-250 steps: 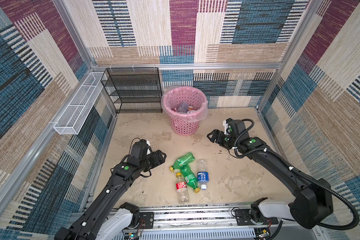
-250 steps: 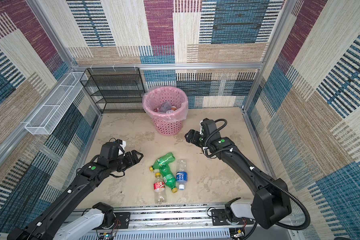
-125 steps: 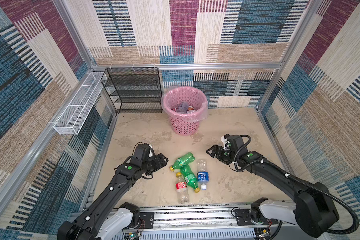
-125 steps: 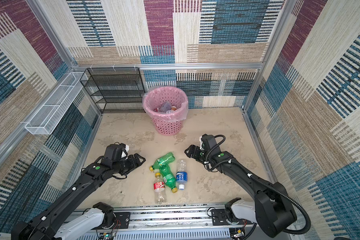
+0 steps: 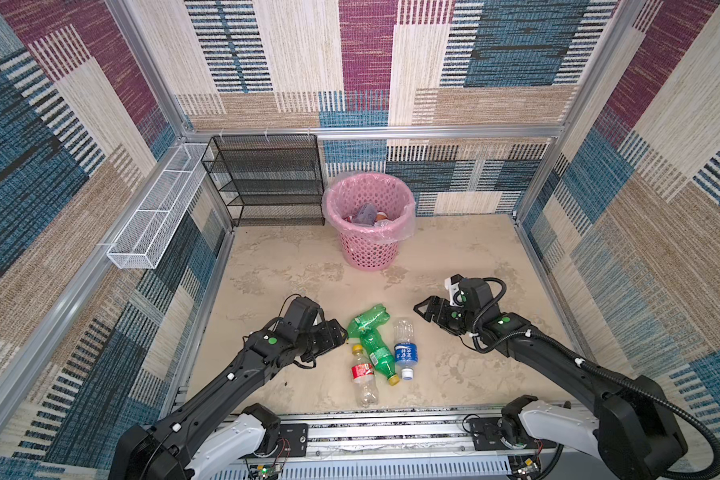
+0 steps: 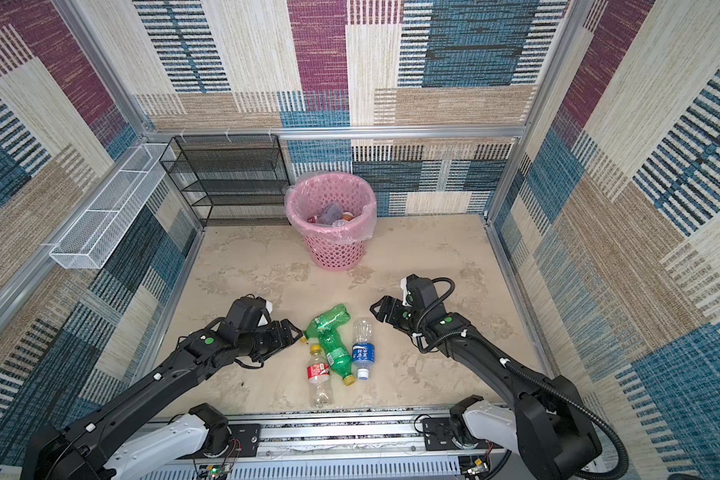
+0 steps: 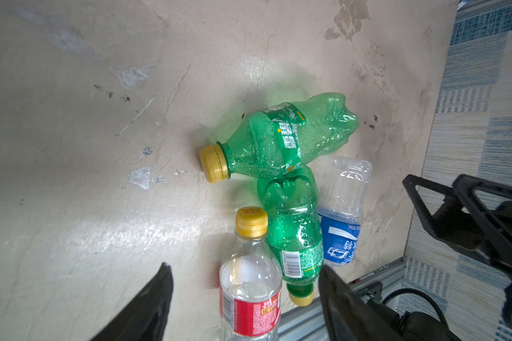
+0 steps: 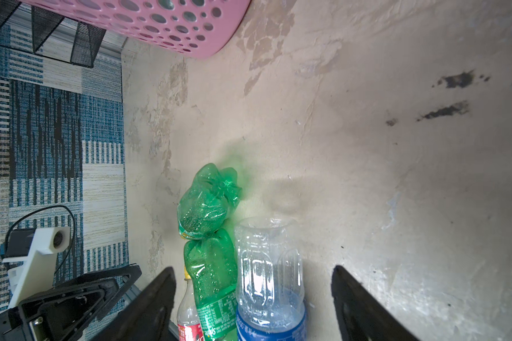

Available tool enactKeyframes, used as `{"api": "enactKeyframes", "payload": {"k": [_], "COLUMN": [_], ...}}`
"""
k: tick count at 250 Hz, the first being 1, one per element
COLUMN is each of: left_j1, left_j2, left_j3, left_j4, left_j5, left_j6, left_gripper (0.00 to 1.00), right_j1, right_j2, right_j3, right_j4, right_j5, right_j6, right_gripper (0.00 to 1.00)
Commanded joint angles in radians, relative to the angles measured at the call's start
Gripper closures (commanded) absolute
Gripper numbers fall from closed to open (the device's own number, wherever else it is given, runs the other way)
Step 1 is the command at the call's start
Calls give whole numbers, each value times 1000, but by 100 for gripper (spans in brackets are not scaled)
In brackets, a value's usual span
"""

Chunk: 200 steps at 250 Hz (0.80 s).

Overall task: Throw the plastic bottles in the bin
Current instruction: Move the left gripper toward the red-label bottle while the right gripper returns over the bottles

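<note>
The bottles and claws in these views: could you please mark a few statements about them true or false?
The blue-label bottle lies on its side beside a green bottle. True.
The left claw grips the red-label bottle. False: it is open, and that bottle lies untouched.
The pink bin stands upright with items inside. True.
The right claw is shut. False: it is open and empty.

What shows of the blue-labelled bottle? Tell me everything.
The blue-labelled bottle is clear, ribbed plastic, apparently empty, with a white cap. It lies on its side on the beige floor, cap toward the robot's base, flush against a green bottle. Neither the left gripper nor the right gripper touches it.
</note>
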Motion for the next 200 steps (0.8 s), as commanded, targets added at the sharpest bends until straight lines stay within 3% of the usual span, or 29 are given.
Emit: {"api": "enactKeyframes", "payload": {"k": [1, 116, 200], "left_j1": [-36, -242, -336], "left_j2": [4, 0, 50], "left_j3": [-4, -63, -101], "left_j4": [2, 2, 88], "left_j5": [-22, -77, -66], "left_j6": [-37, -173, -248], "left_gripper": [22, 18, 17], "right_j1": [2, 1, 1], "right_j2": [-17, -18, -15], "right_j3": [-9, -21, -17], "right_j4": [35, 46, 39], "right_j5": [4, 6, 9], "right_j6": [9, 13, 14], "right_gripper": [16, 16, 16]}}
